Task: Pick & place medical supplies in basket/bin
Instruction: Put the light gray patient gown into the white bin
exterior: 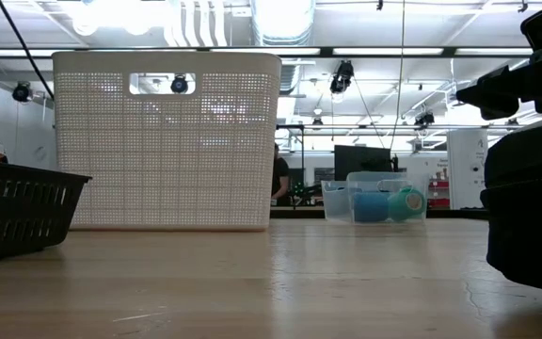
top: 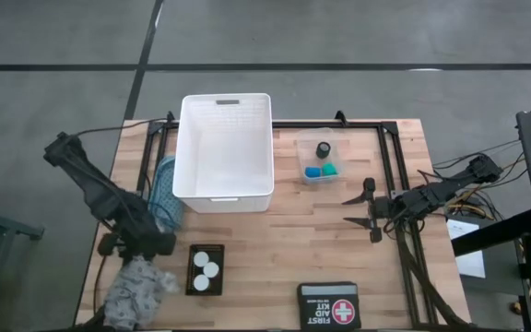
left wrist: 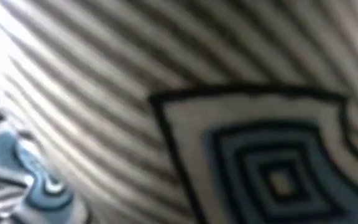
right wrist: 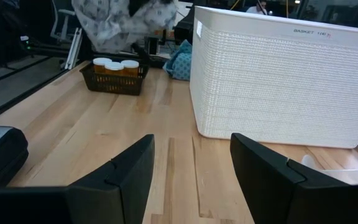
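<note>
I've got the left gripper (top: 139, 247) down at the near-left part of the desk (top: 275, 242), and a grey-white patterned cloth (top: 138, 286) is bunched right at it. My left wrist camera is filled with that striped, diamond-printed fabric, pressed right up to the lens, so I can't see the jaws themselves. In the right wrist view the cloth hangs lifted above the desk, so I read the left jaws as pinching it.

Just to the right of those jaws sits a small black basket (top: 205, 269) with three white-capped orange pill bottles (right wrist: 114, 67) standing in it. Beyond the left jaws, a teal-blue cloth (top: 164, 192) lies against the left wall of the big white basket (top: 223, 187), which stands empty at the far middle of the desk.

The right gripper (top: 371, 211) waits over the right side, jaws spread with nothing between them, pointing toward the white basket. Just beyond and to the left of those jaws is the small clear tub (top: 322, 143) holding a black, a blue and a green round piece. A black first-aid kit (top: 327, 305) lies at the near edge.
</note>
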You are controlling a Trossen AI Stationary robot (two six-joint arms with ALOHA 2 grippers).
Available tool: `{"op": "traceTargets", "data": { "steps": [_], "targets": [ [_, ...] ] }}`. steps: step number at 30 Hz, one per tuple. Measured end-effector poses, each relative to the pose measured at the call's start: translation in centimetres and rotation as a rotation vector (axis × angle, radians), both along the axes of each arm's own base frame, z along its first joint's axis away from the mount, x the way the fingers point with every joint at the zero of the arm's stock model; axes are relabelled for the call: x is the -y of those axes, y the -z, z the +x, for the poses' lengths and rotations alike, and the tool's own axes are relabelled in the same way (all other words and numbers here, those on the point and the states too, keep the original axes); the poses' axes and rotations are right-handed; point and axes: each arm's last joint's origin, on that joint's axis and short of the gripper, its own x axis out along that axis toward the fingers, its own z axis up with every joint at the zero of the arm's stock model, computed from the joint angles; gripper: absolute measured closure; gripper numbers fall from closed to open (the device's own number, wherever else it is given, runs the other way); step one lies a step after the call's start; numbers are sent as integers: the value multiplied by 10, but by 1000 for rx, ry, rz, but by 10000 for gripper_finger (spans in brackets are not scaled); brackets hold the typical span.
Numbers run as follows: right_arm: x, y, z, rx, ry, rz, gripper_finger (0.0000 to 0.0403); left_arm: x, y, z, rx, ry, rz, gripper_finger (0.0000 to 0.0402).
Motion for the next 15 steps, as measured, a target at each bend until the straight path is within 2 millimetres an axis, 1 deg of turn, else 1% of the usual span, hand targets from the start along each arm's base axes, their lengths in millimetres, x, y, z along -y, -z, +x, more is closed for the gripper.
{"op": "traceTargets", "data": {
  "steps": [3,7,15],
  "targets": [
    [0,0,0,0,0,0,197,-3,-22,-1,54,-19,31,284],
    [0,0,0,0,0,0,197,-10,-44,-3,147,-59,115,284],
    [0,0,0,0,0,0,197,-22,-75,-1,431,-144,317,284]
  ]
}}
